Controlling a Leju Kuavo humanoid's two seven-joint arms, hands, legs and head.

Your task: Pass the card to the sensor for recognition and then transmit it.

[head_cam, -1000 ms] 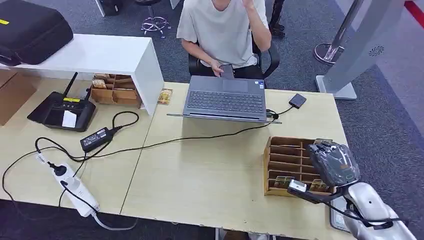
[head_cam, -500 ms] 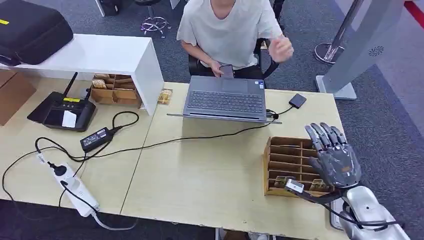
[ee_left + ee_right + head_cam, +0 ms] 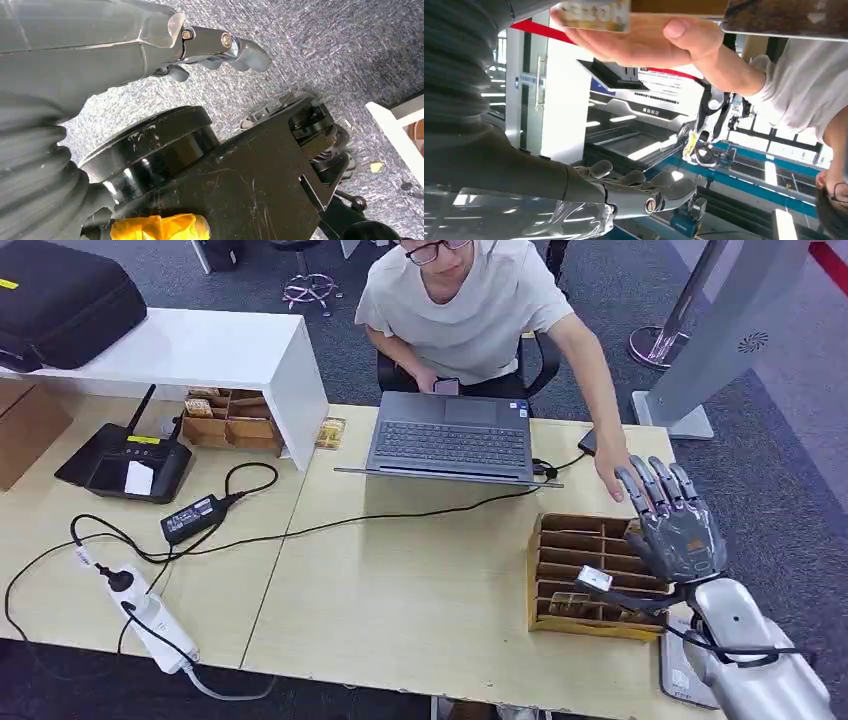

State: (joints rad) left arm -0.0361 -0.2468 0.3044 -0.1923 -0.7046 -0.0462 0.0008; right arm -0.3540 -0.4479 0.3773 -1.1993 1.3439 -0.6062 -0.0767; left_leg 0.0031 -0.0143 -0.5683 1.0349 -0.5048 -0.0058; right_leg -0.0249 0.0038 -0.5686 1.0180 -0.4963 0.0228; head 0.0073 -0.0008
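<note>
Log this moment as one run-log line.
right hand: open, raised over tray | person's hand: reaching beside it | left hand: hanging

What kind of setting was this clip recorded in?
Most likely an office or lab test area: a person sits in a chair at a laptop on a pale wooden desk, grey carpet underfoot, with a power strip and cables.
</note>
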